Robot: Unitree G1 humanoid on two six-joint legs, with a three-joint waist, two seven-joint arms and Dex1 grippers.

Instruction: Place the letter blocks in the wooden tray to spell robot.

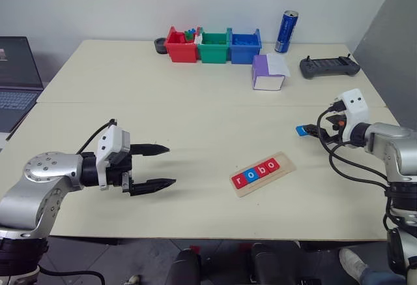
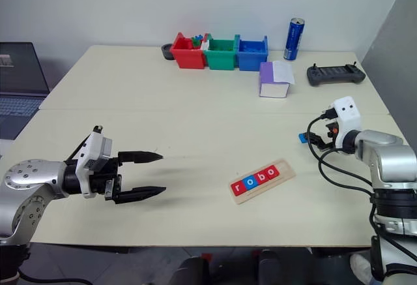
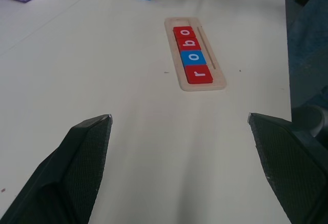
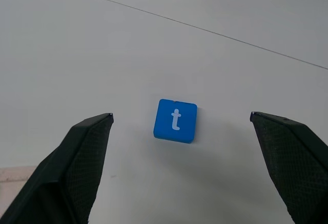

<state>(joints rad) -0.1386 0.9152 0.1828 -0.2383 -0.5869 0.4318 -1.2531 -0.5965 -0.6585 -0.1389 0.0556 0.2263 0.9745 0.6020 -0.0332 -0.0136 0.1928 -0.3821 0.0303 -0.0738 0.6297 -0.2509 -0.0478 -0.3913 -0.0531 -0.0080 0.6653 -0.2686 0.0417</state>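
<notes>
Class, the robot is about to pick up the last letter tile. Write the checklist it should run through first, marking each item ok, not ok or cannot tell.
1. Right gripper open wide enough for the tile: ok.
2. Blue t tile lies flat, letter up, between the fingers: ok.
3. Wooden tray has one free slot after r, o, b, o: ok.
4. Four placed tiles sit in a straight row: ok.
5. Left gripper open and away from the tray: ok.
6. Fingers low enough to grip the tile: cannot tell.
</notes>
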